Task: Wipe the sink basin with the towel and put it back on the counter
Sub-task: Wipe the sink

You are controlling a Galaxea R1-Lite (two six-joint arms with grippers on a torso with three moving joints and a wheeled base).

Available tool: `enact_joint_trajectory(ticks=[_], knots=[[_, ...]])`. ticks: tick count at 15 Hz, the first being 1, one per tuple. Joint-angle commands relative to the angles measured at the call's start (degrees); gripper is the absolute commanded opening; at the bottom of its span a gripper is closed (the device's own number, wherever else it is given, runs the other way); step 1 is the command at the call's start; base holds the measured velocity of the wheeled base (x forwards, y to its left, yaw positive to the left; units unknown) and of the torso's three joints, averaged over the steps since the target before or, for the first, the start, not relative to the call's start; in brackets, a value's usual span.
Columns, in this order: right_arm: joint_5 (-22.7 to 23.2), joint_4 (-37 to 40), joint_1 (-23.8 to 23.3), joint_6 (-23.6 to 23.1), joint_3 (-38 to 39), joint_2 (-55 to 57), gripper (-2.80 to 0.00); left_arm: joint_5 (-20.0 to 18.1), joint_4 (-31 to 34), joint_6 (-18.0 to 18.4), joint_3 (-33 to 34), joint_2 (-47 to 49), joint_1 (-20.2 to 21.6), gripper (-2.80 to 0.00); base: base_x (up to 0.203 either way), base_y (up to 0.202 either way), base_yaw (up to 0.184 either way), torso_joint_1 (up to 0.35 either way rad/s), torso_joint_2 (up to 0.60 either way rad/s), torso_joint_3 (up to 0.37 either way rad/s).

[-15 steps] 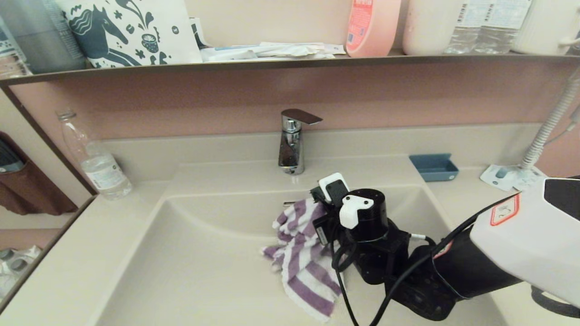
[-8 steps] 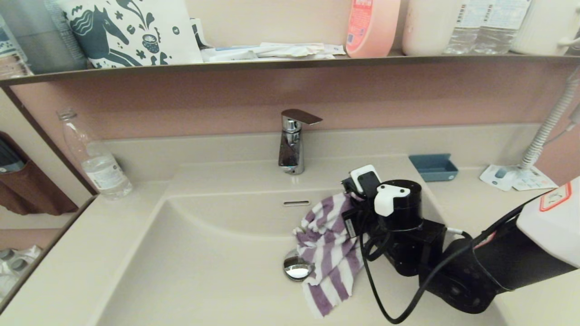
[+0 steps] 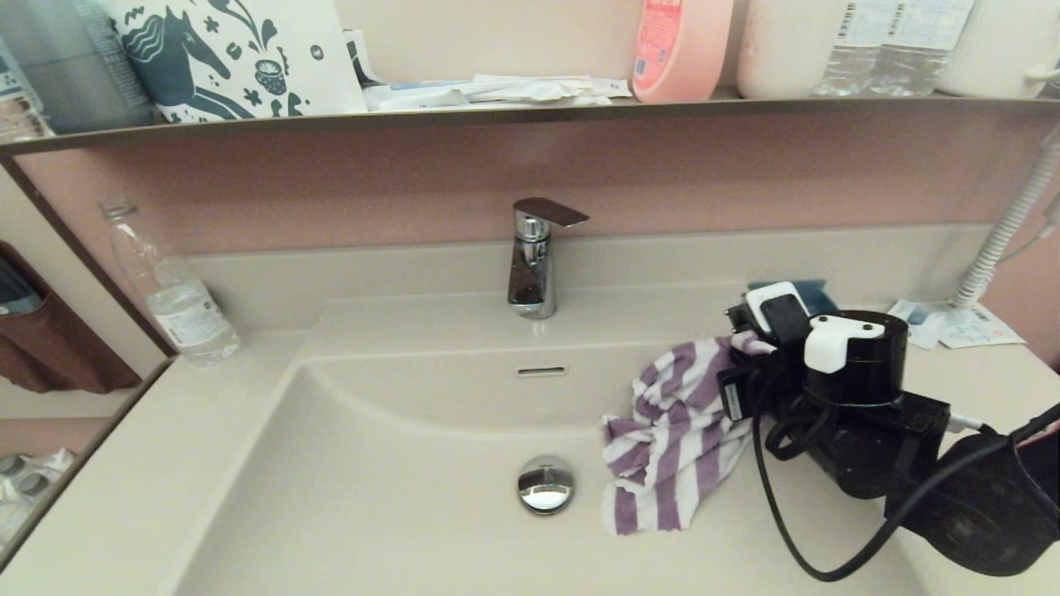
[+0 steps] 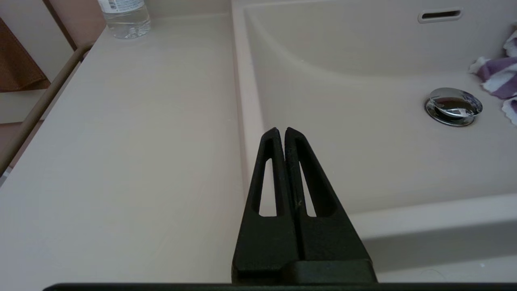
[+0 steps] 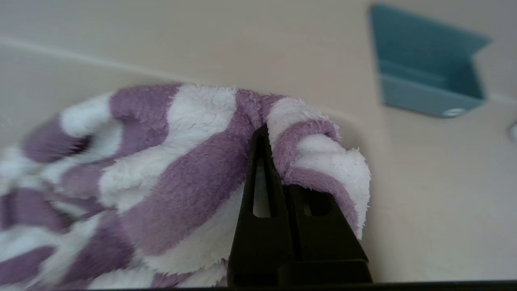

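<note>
My right gripper (image 5: 264, 133) pinches a fold of the towel (image 3: 675, 430), right of frame centre; it looks soft, light and floppy, so I hold bunched cloth.

right arm: reaches in from the near right, wrist bent toward the far left | right hand (image 5: 264, 133): fingers pressed together, clamped on a fold of towel (image 5: 177, 161) | left hand (image 4: 281, 131): fingers closed flat together, empty, poised at the near left
</note>
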Motion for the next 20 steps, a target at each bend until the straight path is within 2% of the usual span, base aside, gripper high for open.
enact_joint_trajectory(ticks=[1,3,6,8,10,12,14,17,18,20], knots=[[0.0,0.4,0.1,-0.8,0.9,-5.7,-2.8,0.0,0.0,0.0,0.0,0.1,0.0,-2.8,0.0,0.0,0.0,0.0,0.0,0.0],[-0.1,5.7,0.3,-2.2,0.5,-12.3,-2.8,0.0,0.0,0.0,0.0,0.1,0.0,-2.8,0.0,0.0,0.0,0.0,0.0,0.0],[-0.1,22.1,-1.7,-2.5,-2.9,-23.3,-2.8,0.0,0.0,0.0,0.0,0.1,0.0,-2.8,0.0,0.0,0.0,0.0,0.0,0.0],[-0.3,32.7,-5.6,-2.4,-6.9,-28.3,-2.8,0.0,0.0,0.0,0.0,0.1,0.0,-2.8,0.0,0.0,0.0,0.0,0.0,0.0],[-2.8,41.0,-11.0,-2.5,-11.3,-29.7,-2.8,0.0,0.0,0.0,0.0,0.1,0.0,-2.8,0.0,0.0,0.0,0.0,0.0,0.0],[-5.0,45.0,-16.2,-2.7,-14.3,-30.0,-2.8,0.0,0.0,0.0,0.0,0.1,0.0,-2.8,0.0,0.0,0.0,0.0,0.0,0.0],[-5.1,46.7,-22.1,-3.7,-16.8,-30.2,-2.8,0.0,0.0,0.0,0.0,0.1,0.0,-2.8,0.0,0.0,0.0,0.0,0.0,0.0],[-1.8,47.6,-32.5,-6.3,-21.2,-30.1,-2.8,0.0,0.0,0.0,0.0,0.1,0.0,-2.8,0.0,0.0,0.0,0.0,0.0,0.0],[-0.5,47.9,-34.9,-7.5,-23.2,-29.9,-2.8,0.0,0.0,0.0,0.0,0.1,0.0,-2.8,0.0,0.0,0.0,0.0,0.0,0.0],[0.3,51.1,-35.9,-8.2,-27.9,-29.5,-2.8,0.0,0.0,0.0,0.0,0.1,0.0,-2.8,0.0,0.0,0.0,0.0,0.0,0.0]])
